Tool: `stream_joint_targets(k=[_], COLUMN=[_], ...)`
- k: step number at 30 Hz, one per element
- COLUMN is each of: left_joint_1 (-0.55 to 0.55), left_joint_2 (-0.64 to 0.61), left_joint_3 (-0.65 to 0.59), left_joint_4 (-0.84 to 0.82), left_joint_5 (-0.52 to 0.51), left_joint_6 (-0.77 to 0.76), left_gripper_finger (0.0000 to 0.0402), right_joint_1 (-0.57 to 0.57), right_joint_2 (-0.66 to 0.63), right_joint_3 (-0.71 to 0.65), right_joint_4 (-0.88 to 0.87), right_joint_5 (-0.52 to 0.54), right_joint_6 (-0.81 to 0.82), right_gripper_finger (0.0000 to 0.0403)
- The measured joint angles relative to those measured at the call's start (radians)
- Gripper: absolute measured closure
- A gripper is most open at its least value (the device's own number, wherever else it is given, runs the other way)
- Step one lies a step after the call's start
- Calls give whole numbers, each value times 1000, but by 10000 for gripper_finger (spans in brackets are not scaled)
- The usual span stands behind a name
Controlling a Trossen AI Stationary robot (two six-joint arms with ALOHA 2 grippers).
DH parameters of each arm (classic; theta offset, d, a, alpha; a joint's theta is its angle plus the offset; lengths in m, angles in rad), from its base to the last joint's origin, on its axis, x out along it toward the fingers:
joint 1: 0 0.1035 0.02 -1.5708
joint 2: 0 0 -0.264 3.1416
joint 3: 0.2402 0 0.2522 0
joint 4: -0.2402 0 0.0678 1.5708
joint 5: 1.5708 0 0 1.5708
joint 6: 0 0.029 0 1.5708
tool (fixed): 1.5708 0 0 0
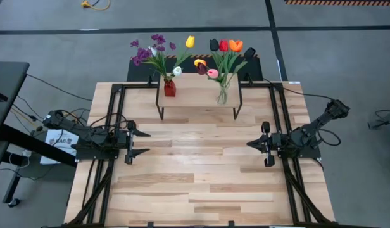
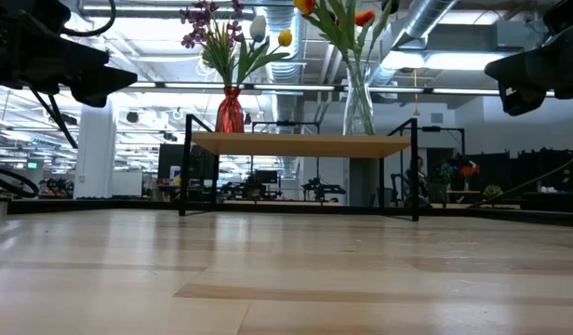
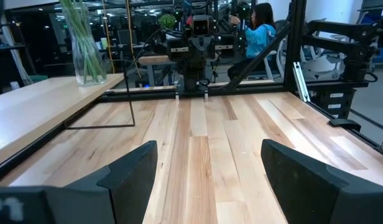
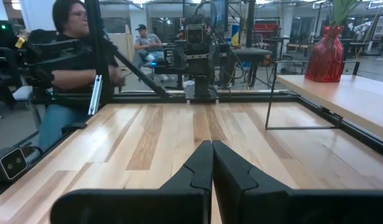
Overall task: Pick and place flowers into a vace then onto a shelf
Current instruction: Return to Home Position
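The shelf (image 1: pixel 198 96) stands by its thin black legs on the table's far middle. On its board stand a red vase (image 1: pixel 169 87) and a clear glass vase (image 1: pixel 222 95), each on its base. Purple blossoms (image 1: pixel 147 50), a yellow tulip (image 1: pixel 190 42) and a white tulip (image 1: pixel 176 71) stick into the red vase. Red, orange, pink and near-black tulips (image 1: pixel 225 47) stick into the clear one. My left gripper (image 1: pixel 142 142) hovers open at the table's left. My right gripper (image 1: pixel 250 144) hovers shut at its right. Both point level at each other, touching nothing.
Black frame rails (image 1: pixel 113 120) run along the table's left and right sides. Bare plank tabletop (image 1: pixel 195 171) lies between the grippers and toward the near edge. People (image 4: pixel 73 56) sit beyond the table in the wrist views.
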Motion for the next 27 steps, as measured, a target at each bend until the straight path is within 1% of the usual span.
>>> stream_joint_targets(k=[27], left_joint_1=[0], left_joint_2=[0], left_joint_3=[0], left_joint_4=[0], left_joint_5=[-1], left_joint_6=[2], left_gripper_finger=[123], right_joint_1=[0], right_joint_2=[0], right_joint_3=[0], right_joint_4=[0], right_joint_5=[0], right_joint_6=[0], right_gripper_finger=[403])
